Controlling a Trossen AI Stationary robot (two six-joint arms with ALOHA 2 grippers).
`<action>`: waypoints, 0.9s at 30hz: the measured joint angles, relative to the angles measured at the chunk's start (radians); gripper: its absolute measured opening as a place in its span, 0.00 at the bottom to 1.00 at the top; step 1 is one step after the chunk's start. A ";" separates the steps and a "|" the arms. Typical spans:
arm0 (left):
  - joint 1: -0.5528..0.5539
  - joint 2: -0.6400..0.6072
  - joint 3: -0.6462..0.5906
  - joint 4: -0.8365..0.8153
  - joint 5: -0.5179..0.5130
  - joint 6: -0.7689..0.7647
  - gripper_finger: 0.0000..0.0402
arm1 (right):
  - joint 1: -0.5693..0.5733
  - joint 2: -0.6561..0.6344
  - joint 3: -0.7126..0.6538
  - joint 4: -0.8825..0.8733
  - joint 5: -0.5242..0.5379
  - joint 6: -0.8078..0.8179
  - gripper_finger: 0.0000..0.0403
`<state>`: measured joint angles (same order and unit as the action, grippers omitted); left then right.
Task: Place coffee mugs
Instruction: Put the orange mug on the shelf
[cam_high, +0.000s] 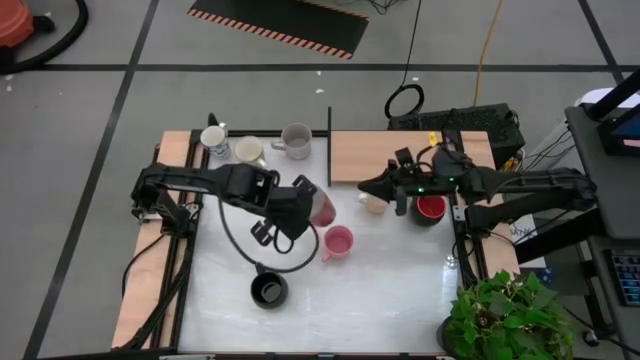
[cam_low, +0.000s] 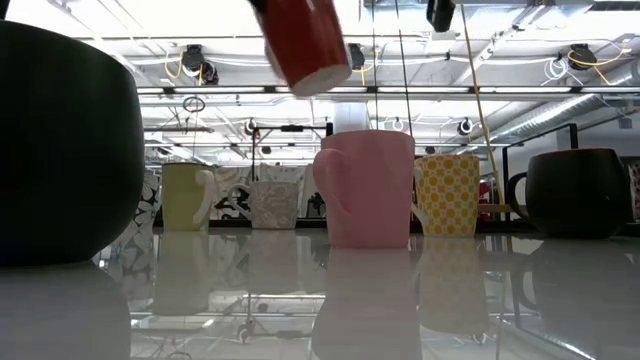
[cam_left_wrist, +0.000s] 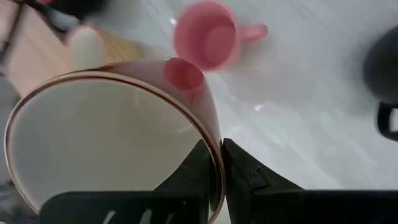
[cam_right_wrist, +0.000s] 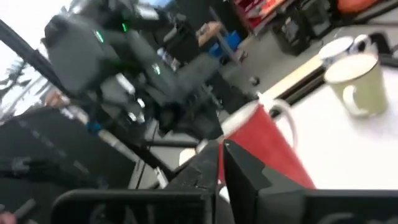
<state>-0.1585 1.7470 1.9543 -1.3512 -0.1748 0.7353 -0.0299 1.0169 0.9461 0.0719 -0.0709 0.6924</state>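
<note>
- Behind the table the low view shows a big hall with ceiling lamps; the white table has wooden strips at its sides, and a green plant stands at one near corner.
- Left gripper is over the middle of the table and pinches the rim of a red mug, one finger inside and one outside; the mug hangs tilted in the air.
- Right gripper moves near the back right, its fingers pressed together with nothing seen between them.
- A black mug stands near the front, a pink mug just beside the red one, and a grey mug at the back.
- I judge the mugs stiff, smooth, rather slippery and breakable; the rim or the handle is the good place to hold.
- No brand or writing can be read.
</note>
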 joint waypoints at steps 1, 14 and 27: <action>-0.002 0.000 0.012 0.000 -0.002 0.012 0.06 | -0.001 0.008 0.007 -0.008 -0.023 -0.001 0.08; -0.060 -0.001 0.183 -0.008 -0.020 0.271 0.06 | -0.003 0.072 0.115 -0.127 -0.167 -0.163 0.54; -0.063 -0.001 0.184 0.018 -0.070 0.345 0.06 | 0.012 0.152 0.115 -0.134 -0.212 -0.246 0.82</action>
<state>-0.2212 1.7458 2.1387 -1.3330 -0.2444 1.0801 -0.0181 1.1688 1.0615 -0.0625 -0.2825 0.4466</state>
